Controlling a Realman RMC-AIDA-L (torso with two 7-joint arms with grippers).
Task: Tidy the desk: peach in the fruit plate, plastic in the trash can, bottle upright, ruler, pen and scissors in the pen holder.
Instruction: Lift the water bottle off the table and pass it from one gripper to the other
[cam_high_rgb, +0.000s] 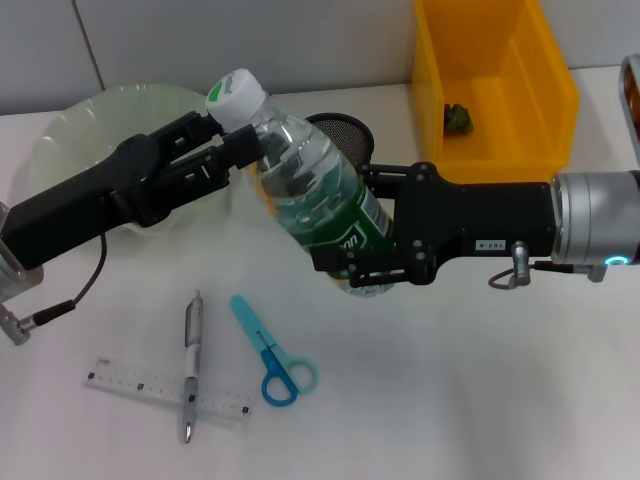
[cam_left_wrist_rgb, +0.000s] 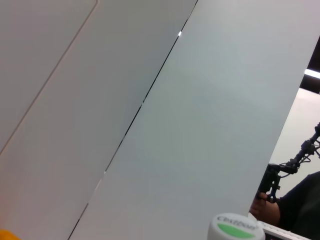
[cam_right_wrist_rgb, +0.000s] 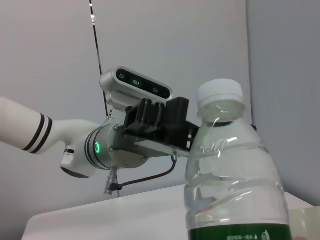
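Pen (cam_high_rgb: 191, 362) lies across ruler (cam_high_rgb: 168, 388); scissors (cam_high_rgb: 267, 352) lie just right of pen; bottle (cam_high_rgb: 305, 187) is held up in right gripper behind scissors.

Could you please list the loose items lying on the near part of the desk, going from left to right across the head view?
ruler → pen → scissors
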